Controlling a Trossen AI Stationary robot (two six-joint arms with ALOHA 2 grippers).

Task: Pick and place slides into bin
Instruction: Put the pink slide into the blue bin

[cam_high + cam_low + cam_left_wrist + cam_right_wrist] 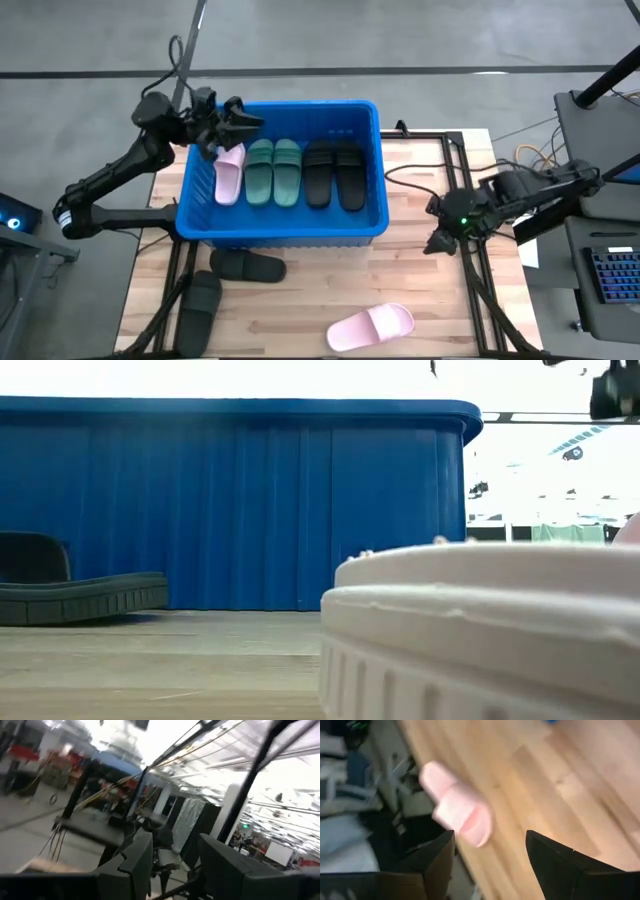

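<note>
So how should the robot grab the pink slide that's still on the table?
Probably from straight above, pinching the wide strap of the pink slide. It lies flat and sole-down on the table, so the strap is its highest part, and nothing crowds it. The right gripper, open, is the nearer one.

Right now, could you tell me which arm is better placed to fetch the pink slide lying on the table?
The right. Its open right gripper hangs over the table's right side, nearer the pink slide, and faces it in its wrist view. The left gripper is at the bin's far-left corner.
</note>
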